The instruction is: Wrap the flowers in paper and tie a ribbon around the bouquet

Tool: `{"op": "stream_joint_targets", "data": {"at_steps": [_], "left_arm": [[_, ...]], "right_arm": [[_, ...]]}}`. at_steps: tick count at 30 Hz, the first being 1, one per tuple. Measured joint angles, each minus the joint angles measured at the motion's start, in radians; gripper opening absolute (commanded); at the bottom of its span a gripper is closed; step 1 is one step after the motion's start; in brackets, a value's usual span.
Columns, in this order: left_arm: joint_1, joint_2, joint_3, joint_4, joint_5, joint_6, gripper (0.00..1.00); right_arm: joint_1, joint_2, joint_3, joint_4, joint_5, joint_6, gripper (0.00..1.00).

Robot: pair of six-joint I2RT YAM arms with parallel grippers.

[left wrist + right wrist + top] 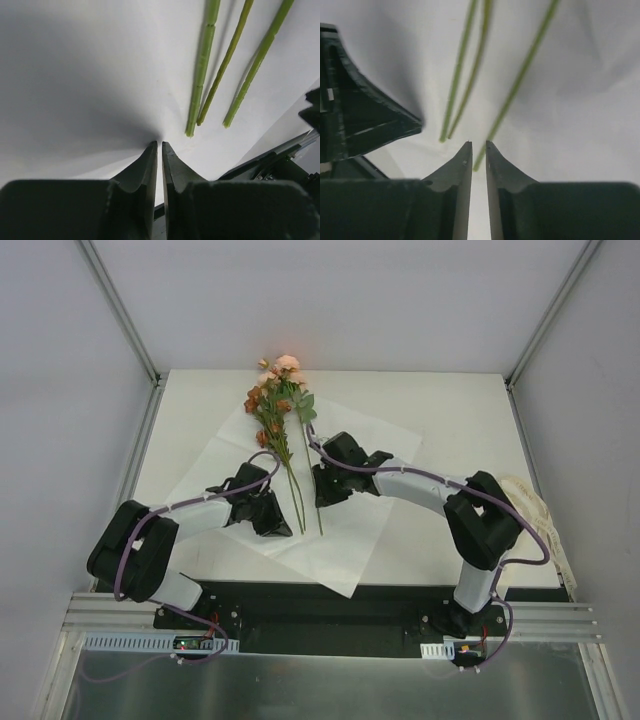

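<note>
Left gripper is just above the paper, holding nothing, jaws nearly touching. Right gripper is sitting by the stem ends, jaws slightly apart, gripping nothing. The flowers are lying on the paper, blooms toward the tabletop far edge.

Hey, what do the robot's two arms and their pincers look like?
Both the left arm and the right arm have white tubular links between bulky black joint housings, with a purple cable looped along each. The left pincer and right pincer are black, each with two wedge-shaped fingers tapering to thin tips. No markings are legible.
</note>
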Motion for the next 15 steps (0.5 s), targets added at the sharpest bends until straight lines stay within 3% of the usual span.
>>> {"op": "stream_joint_targets", "data": {"at_steps": [1, 7, 15], "left_arm": [[0.000, -0.008, -0.010, -0.001, -0.005, 0.000, 0.04], [0.000, -0.061, -0.050, -0.001, -0.053, -0.005, 0.01], [0.001, -0.085, -0.070, 0.005, -0.081, -0.019, 0.00]], "right_arm": [[0.021, 0.002, 0.008, 0.024, -0.022, 0.018, 0.01], [0.091, 0.093, 0.063, 0.131, -0.138, 0.108, 0.01], [0.130, 0.214, 0.085, 0.162, -0.171, 0.149, 0.01]]}}
